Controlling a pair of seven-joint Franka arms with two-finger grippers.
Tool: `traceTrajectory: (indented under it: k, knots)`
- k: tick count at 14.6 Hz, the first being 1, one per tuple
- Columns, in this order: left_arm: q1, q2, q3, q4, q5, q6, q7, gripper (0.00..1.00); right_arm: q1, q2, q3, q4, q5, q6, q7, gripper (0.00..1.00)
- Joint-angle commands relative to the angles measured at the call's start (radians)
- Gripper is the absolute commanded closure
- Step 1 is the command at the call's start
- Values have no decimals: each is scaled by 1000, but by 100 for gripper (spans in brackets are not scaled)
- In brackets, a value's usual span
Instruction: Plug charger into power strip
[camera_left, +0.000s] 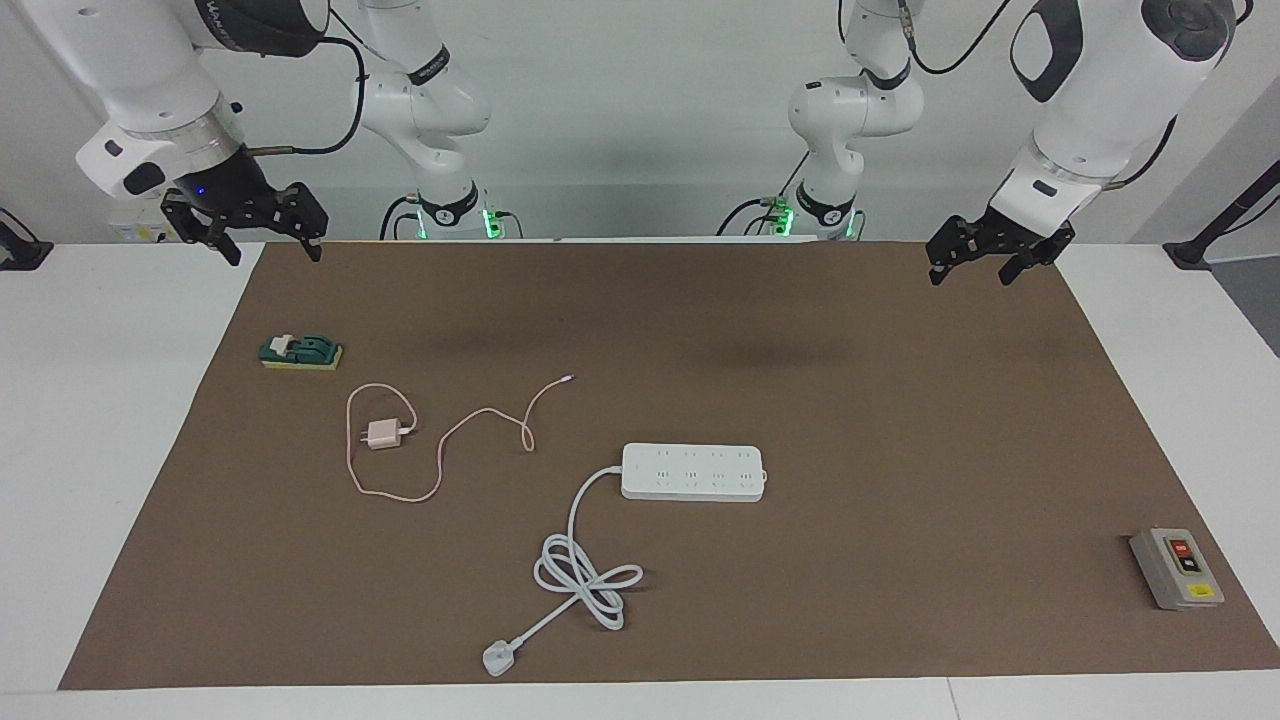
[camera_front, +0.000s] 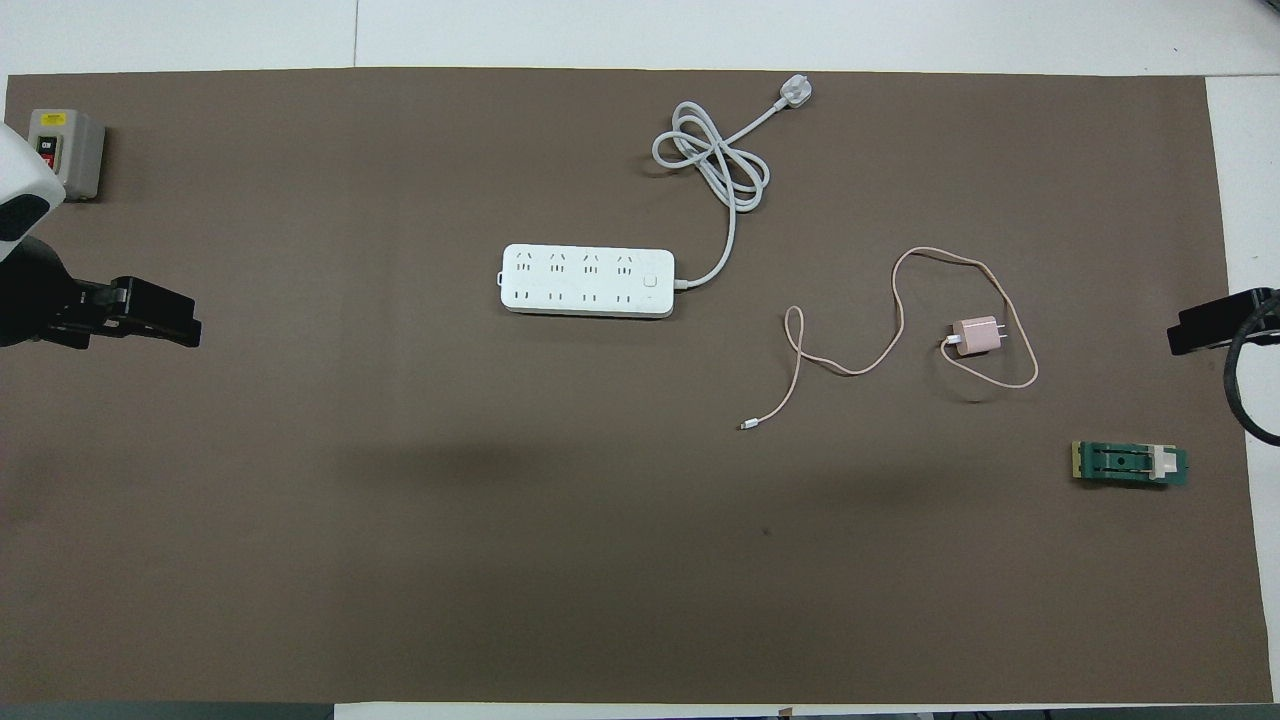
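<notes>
- The power strip (camera_left: 694, 472) lies flat near the middle of the brown mat (camera_left: 850, 420) that covers most of the white worktop (camera_left: 90, 400), its sockets facing up and its long side running along the worktop.
- Its thick white cord (camera_left: 585, 570) leaves the end toward the right arm's end of the worktop, curves away from the robots into a loose knot of loops, and ends in a white plug (camera_left: 497, 658) that lies close to the mat's edge farthest from the robots.
- The charger (camera_left: 383, 433) lies on the mat toward the right arm's end, well apart from the power strip and a little nearer to the robots than it. None of its prongs sit in any socket.
- Its thin pink cable (camera_left: 440, 470) loops round the charger, wanders toward the power strip, and finishes in a free connector tip on the mat.
- A green and yellow block (camera_left: 300, 351) sits nearer to the robots than the charger.
- A grey box (camera_left: 1176, 568) with a red switch and a yellow label stands at the left arm's end of the mat.
- The right tool (camera_left: 268, 245) hangs by the middle of the mat's edge at its own end, released and holding nothing; this arm waits.
- The left tool (camera_left: 985, 265) hangs over the mat's edge at its own end, likewise released and holding nothing.
</notes>
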Motion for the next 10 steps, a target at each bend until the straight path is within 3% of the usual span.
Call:
traceTrajectory:
  k: [1, 10]
  knots:
    - [9, 4, -5, 8, 7, 10, 2, 0, -14, -14, 10, -9, -14, 12, -20, 0]
    - [10, 1, -6, 5, -4, 28, 2, 0, -43, -21, 4, -35, -28, 31, 48, 0]
